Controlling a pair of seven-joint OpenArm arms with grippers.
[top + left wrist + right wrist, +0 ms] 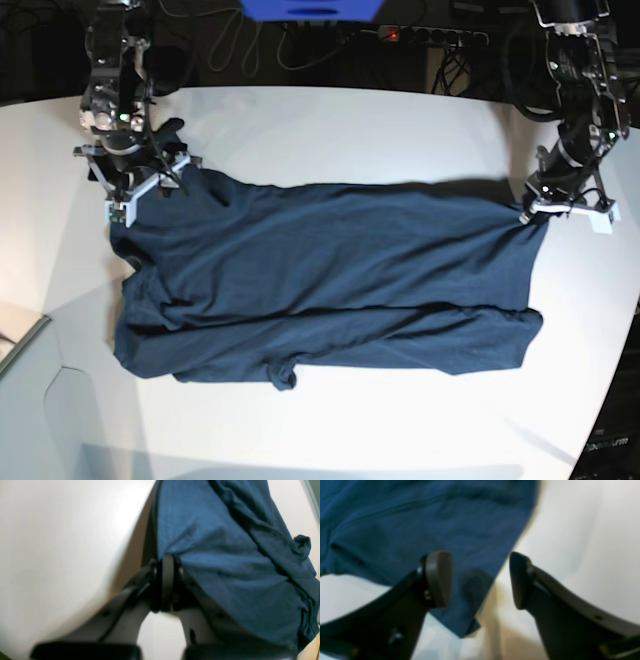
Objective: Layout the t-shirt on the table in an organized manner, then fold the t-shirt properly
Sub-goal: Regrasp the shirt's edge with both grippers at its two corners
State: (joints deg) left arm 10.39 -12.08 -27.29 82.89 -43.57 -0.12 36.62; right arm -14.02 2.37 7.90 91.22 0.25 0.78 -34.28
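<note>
The dark navy t-shirt [330, 290] lies spread across the white table [330, 130], with folds along its near edge. In the base view my left gripper [540, 208] is at the shirt's far right corner. The left wrist view shows that gripper [166, 562] shut on the t-shirt [225, 555], pinching a fabric edge. My right gripper [148, 188] is over the shirt's far left corner. Its jaws stand wide apart in the right wrist view [480, 578], with the t-shirt [432, 522] corner lying loose between and beneath the fingertips [438, 577].
Cables and a power strip [430, 35] run along the dark back edge behind the table. The table's curved edge [55, 375] drops off at the near left, beside a flat pale object [15, 335]. Bare white tabletop surrounds the shirt.
</note>
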